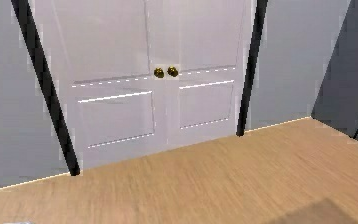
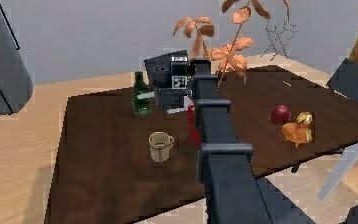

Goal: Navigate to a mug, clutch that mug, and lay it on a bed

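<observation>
A tan mug (image 2: pixel 161 146) stands on the dark wooden table (image 2: pixel 97 170), left of the arm's dark bar (image 2: pixel 219 150). The bar reaches up over the tabletop. At its far end sit the white marked squares and the gripper (image 2: pixel 165 88), close beside a green bottle (image 2: pixel 141 95). With the bottle and tabletop behind the gripper's far end, I cannot tell whether it holds anything. The mug is nearer the picture's bottom than the gripper.
On the table lie a red apple (image 2: pixel 280 114) and an orange-yellow duck figure, with an orange-leaved plant (image 2: pixel 222 45) at the back. A chair (image 2: pixel 353 82) stands at the right. In the forward view, a white double door (image 1: pixel 152 95) with brass knobs (image 1: pixel 166 72) stands close ahead, wood floor (image 1: pixel 237 185) before it.
</observation>
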